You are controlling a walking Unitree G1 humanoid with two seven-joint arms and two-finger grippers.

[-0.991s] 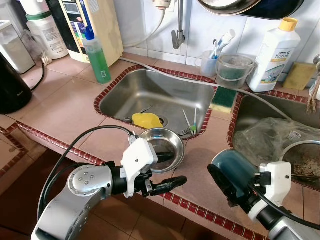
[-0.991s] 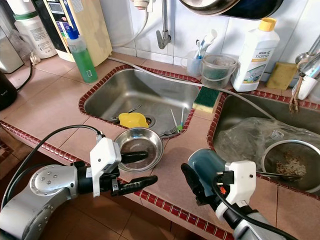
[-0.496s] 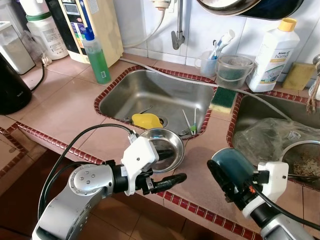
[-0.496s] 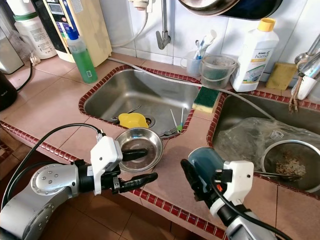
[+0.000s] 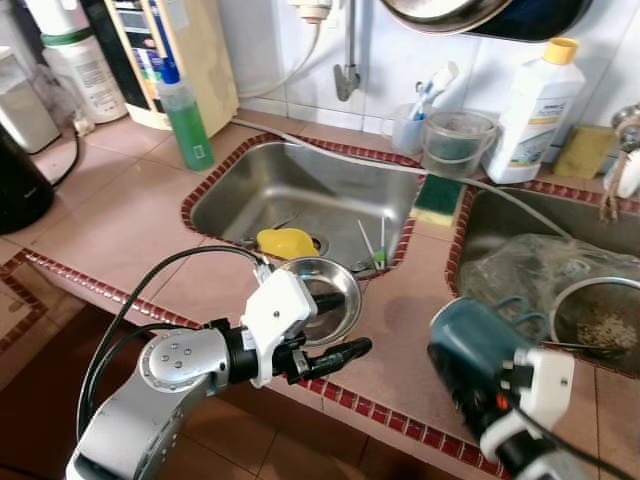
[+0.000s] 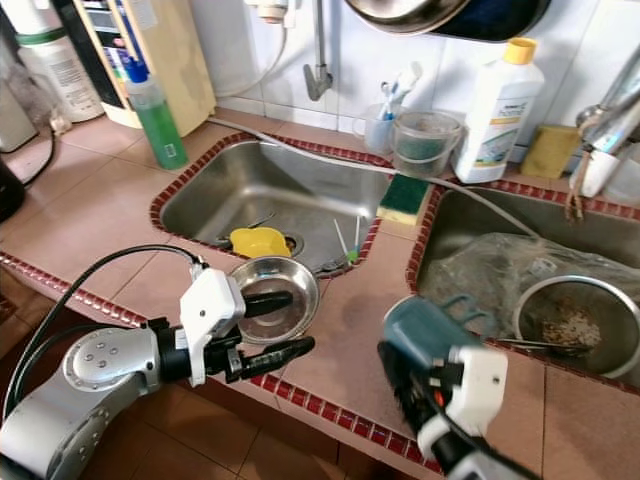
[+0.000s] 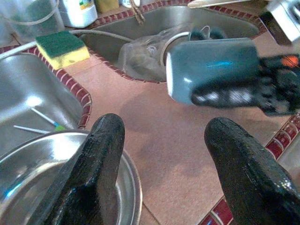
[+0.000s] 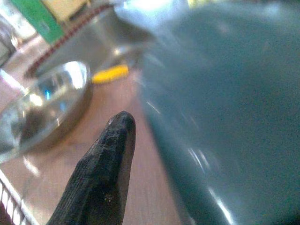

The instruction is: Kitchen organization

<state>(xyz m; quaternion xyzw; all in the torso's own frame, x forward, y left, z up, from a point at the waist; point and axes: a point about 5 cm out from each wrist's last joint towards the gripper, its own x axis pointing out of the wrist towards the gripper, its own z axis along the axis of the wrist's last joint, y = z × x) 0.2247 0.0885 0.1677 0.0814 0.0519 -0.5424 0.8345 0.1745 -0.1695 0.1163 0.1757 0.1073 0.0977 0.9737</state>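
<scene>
left gripper point(image 5: 335, 325): spread wide, one finger above steel bowl point(image 5: 322, 310) at counter point(image 5: 130, 225) front edge
right gripper point(image 6: 425, 385): clamped on teal mug point(image 6: 425, 330)
step: carrying mug
next: likely set it down

My right gripper point(image 5: 470, 375) is smeared by motion at five o'clock, so I can't make out how its fingers sit on the teal mug point(image 5: 470, 340); in my right wrist view the mug point(image 8: 225, 108) is a blur cut off by the frame. One finger point(image 6: 268, 300) of my left gripper point(image 6: 275, 325) hides part of the steel bowl point(image 6: 285, 270). The pan point(image 5: 470, 12) at twelve o'clock is cropped. The strainer point(image 6: 575, 325) contents are too small to identify.
</scene>
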